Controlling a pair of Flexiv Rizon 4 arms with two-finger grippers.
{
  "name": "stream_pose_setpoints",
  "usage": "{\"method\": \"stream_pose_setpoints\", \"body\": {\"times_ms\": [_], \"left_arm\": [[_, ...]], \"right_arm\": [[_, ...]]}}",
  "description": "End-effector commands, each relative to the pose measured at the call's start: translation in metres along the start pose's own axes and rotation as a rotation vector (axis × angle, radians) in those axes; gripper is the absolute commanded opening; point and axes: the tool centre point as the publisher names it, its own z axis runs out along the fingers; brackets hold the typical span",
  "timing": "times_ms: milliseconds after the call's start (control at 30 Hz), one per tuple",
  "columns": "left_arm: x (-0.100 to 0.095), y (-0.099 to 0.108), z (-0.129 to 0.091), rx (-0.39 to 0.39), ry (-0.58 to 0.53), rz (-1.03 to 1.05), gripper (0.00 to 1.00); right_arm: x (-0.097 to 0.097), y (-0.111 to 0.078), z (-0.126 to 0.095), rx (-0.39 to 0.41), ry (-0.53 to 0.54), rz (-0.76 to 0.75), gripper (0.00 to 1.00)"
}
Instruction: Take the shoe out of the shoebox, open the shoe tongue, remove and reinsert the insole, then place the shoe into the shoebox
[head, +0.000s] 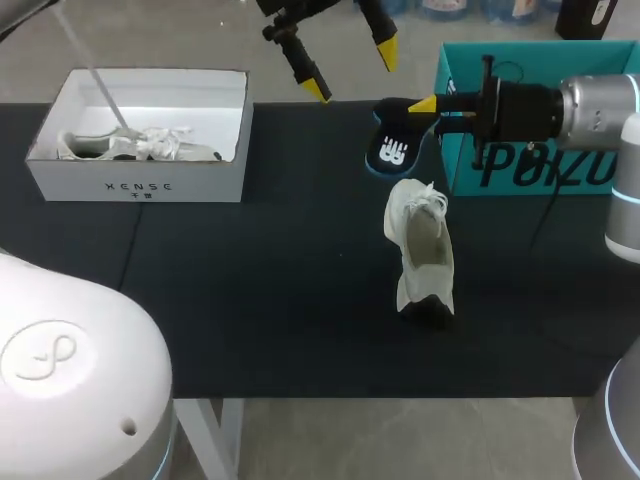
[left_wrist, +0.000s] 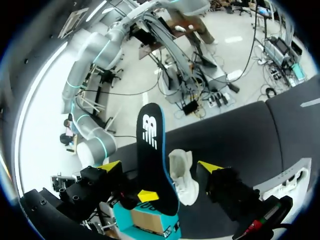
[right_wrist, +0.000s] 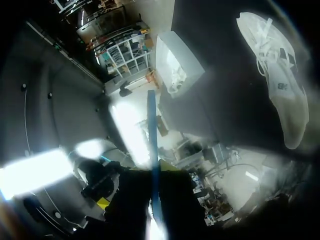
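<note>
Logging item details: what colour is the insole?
The insole is black, blue-edged, with a white logo; left wrist view shows it best.

My head camera sits above and behind me, well apart from the shoe (head: 420, 250), and faces down so the whole table (head: 250, 300) lies around it. My left wrist camera hangs above the shoe's far side, looking down past the insole (left_wrist: 152, 160) onto it. My right wrist camera is nearer, beside the shoe, facing across the table past it towards the shoebox (right_wrist: 175, 65). All three views share the shoe and the insole.
</note>
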Motion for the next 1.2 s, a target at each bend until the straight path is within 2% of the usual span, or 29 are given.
{"method": "stream_pose_setpoints", "body": {"times_ms": [33,133,267,667,1200], "left_arm": [[-0.003,0.003,-0.002,0.012,0.112,0.000,1.00],[-0.003,0.003,-0.002,0.012,0.112,0.000,1.00],[-0.003,0.003,-0.002,0.012,0.112,0.000,1.00],[-0.003,0.003,-0.002,0.012,0.112,0.000,1.00],[-0.003,0.003,-0.002,0.012,0.112,0.000,1.00]], "right_arm": [[0.002,0.001,0.000,0.010,-0.054,-0.015,0.00],[0.000,0.002,0.002,0.017,-0.114,-0.041,0.00],[-0.012,0.001,-0.001,0.014,-0.142,-0.066,0.00],[-0.056,-0.012,-0.002,-0.009,-0.140,-0.096,0.00],[-0.058,-0.015,0.002,-0.038,-0.157,-0.128,0.00]]}}
